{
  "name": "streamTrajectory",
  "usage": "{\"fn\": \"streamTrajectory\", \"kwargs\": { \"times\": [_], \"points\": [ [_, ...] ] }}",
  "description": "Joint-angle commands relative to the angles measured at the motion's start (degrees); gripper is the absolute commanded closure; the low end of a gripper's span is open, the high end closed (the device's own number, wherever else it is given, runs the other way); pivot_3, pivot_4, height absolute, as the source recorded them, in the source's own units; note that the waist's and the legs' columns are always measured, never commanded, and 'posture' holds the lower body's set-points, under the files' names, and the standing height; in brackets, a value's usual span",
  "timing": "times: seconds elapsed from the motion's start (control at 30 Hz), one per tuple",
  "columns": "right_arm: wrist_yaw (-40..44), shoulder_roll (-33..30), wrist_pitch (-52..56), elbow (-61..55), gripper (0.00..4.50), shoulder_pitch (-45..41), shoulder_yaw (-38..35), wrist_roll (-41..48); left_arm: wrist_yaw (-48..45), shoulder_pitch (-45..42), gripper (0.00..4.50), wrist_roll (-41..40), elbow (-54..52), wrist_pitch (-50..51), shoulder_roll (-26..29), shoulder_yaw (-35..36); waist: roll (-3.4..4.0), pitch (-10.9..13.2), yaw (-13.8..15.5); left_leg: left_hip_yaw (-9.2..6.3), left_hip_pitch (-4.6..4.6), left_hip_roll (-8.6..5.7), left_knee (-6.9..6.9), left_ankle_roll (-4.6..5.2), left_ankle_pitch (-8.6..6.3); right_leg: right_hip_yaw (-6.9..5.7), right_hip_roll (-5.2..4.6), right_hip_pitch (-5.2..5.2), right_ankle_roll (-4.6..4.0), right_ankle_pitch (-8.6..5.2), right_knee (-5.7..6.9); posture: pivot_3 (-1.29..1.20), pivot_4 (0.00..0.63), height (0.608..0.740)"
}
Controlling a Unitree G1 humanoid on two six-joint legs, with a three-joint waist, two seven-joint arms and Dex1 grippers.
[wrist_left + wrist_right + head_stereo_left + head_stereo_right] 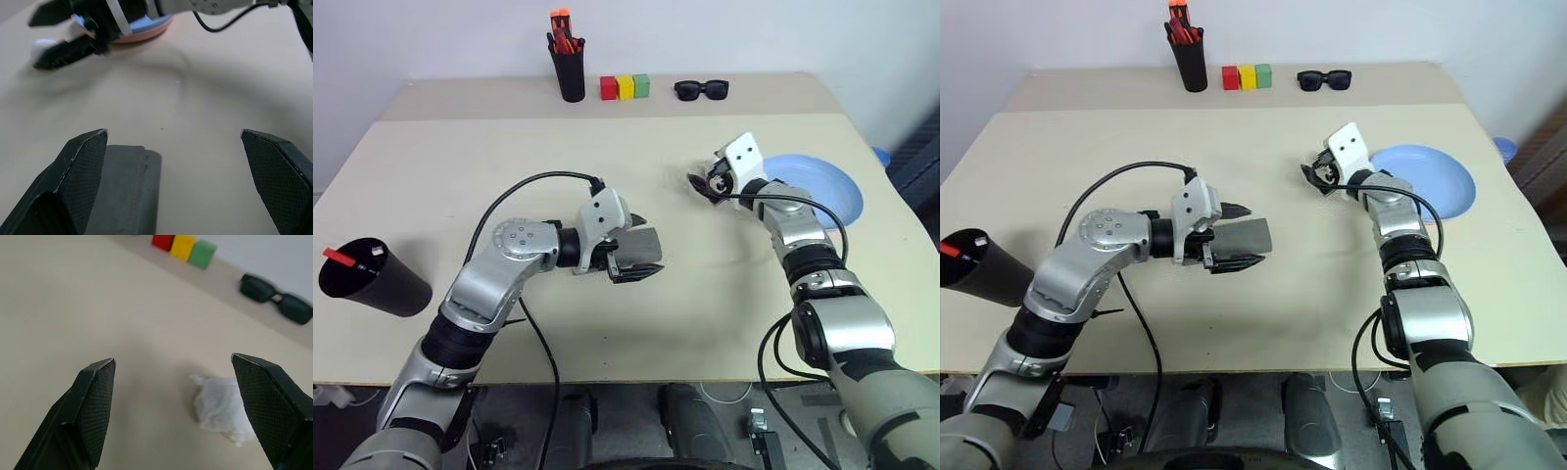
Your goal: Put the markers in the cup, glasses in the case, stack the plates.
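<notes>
This looks like a lab or test room set up for robot trials, though little beyond the table shows. A plain beige table [509, 157] stands against a bare white wall [431, 39]. On it lie staged props well apart: a pen holder [571, 70] with red-orange pens, three coloured blocks [625, 87] in a row, sunglasses [701, 90], a blue plate [822, 186], a black cup [377, 284]. Loose black cables [538, 181] run along the arms.
</notes>
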Motion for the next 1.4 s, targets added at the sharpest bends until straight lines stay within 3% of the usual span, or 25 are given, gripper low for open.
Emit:
{"fn": "streamTrajectory", "kwargs": {
  "times": [0.03,0.37,0.67,0.93,1.07,1.27,1.4],
  "points": [
    [-3.7,0.9,-2.8,3.5,0.67,-3.5,0.5,-2.0,1.8,0.5,0.0,-1.2,-4.2,1.6,0.7,2.2,0.0,0.0,0.0,0.0,0.0,0.0,0.0,0.0,0.0,0.0,0.0,-0.01,0.0,0.0,0.01,0.0,0.15,0.74],
    [-15.6,2.7,-4.7,10.5,0.67,-7.3,3.3,-8.5,6.5,3.9,0.0,-2.7,-10.0,6.0,2.8,5.2,0.01,0.0,-0.1,0.0,0.0,0.0,-0.02,0.0,0.0,0.01,0.0,-0.03,-0.01,0.0,0.03,0.0,0.15,0.74],
    [-18.7,3.8,-1.9,12.8,0.67,-7.7,4.1,-11.4,8.2,4.8,0.0,-4.1,-11.8,7.2,4.4,6.3,0.01,0.0,-0.1,0.0,0.0,0.0,-0.02,-0.01,0.0,0.01,0.01,-0.04,-0.01,0.0,0.04,0.0,0.15,0.74],
    [-24.4,3.1,-0.4,13.7,4.45,-8.1,5.6,-14.9,9.7,4.7,0.0,-5.0,-12.3,7.7,4.9,6.5,0.01,0.0,-0.1,0.0,0.0,0.0,-0.02,-0.01,0.0,0.01,0.01,-0.04,-0.01,0.0,0.04,0.0,0.15,0.74],
    [-25.9,3.3,0.1,13.9,4.45,-8.1,4.7,-14.5,10.4,5.2,0.0,-5.2,-12.3,7.5,5.0,6.6,0.01,0.0,-0.2,0.0,0.0,0.0,-0.04,-0.01,0.0,0.01,0.01,-0.06,-0.01,0.0,0.04,0.0,0.15,0.74],
    [-20.3,3.6,1.6,13.6,4.45,-9.1,-2.3,-7.6,13.0,5.5,0.0,-7.5,-11.5,8.2,3.0,10.1,0.01,0.0,-0.1,0.0,0.0,0.0,-0.03,-0.01,0.0,0.01,0.01,-0.04,-0.01,0.0,0.04,0.0,0.15,0.74],
    [-18.2,2.8,3.0,13.4,3.14,-9.7,-5.1,-5.3,13.0,5.4,0.0,-8.2,-10.9,8.3,3.0,10.9,0.01,0.0,-0.1,0.0,0.0,0.0,-0.04,-0.01,0.0,0.01,0.01,-0.04,-0.01,0.0,0.04,0.0,0.15,0.74]
  ]
}}
